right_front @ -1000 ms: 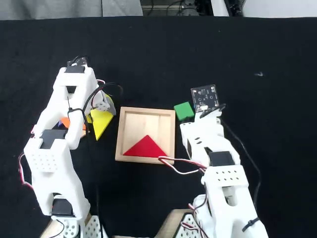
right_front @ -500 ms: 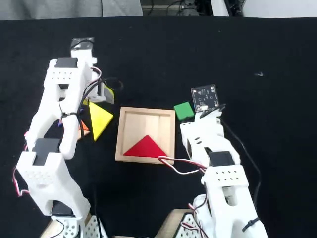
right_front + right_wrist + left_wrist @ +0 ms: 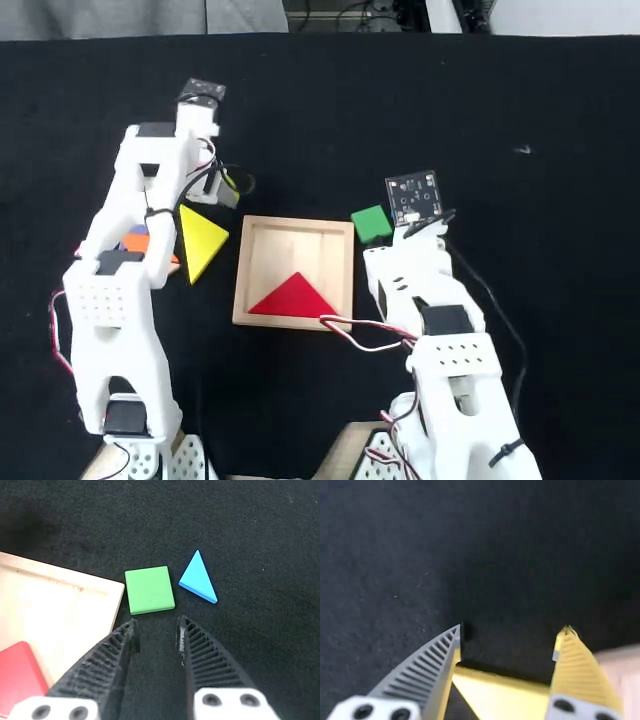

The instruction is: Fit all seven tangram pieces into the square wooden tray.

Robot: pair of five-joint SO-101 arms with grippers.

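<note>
The square wooden tray (image 3: 292, 243) sat on the black table (image 3: 540, 260) between the two arms. It held a single piece, a red triangle (image 3: 293, 298), which lay flat against the tray's near rim. A green square (image 3: 149, 589) rested on the cloth just outside the tray's far corner, and a blue triangle (image 3: 199, 578) lay just beside it. A yellow triangle (image 3: 200, 240) lay near the tray's opposite side. An orange piece (image 3: 137, 243) was partly hidden behind the left arm.

The right gripper (image 3: 156, 624) hovered just short of the green square with its jaws apart, holding nothing. The left gripper (image 3: 512, 632) stood at the yellow triangle's far edge, with that edge between its part-open jaws.
</note>
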